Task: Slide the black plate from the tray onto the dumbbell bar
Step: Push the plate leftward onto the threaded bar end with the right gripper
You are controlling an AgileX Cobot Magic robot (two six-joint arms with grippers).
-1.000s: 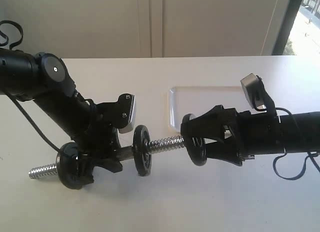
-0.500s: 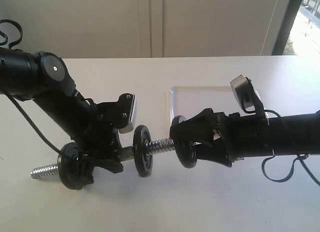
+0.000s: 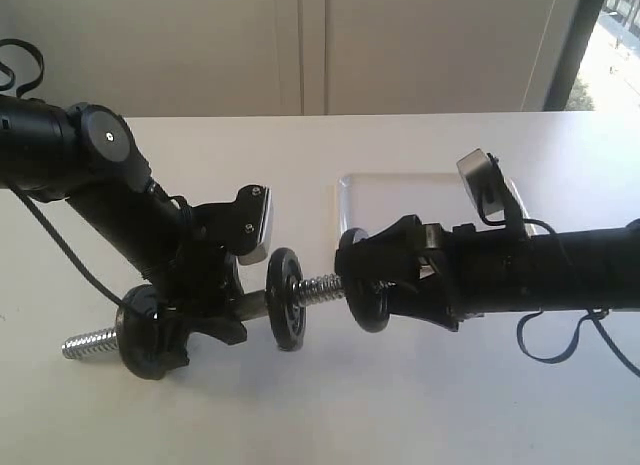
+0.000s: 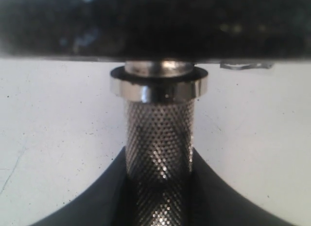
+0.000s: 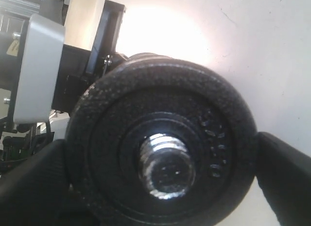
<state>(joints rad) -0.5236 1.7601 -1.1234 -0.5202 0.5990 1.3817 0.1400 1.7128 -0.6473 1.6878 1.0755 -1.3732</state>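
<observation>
The plate (image 5: 160, 138) sits on the bar's (image 3: 318, 287) threaded right end, the bar tip showing through its hole. The right claw (image 3: 362, 281) grips its rim. The left claw (image 3: 205, 310) clamps the bar's knurled middle over the counter (image 3: 420, 405), near the tray (image 3: 400, 190).

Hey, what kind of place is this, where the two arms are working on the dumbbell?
Probably an indoor robotics lab or test room: a plain white table, pale cabinet-like panels behind it, and a bright window at the far right.
</observation>
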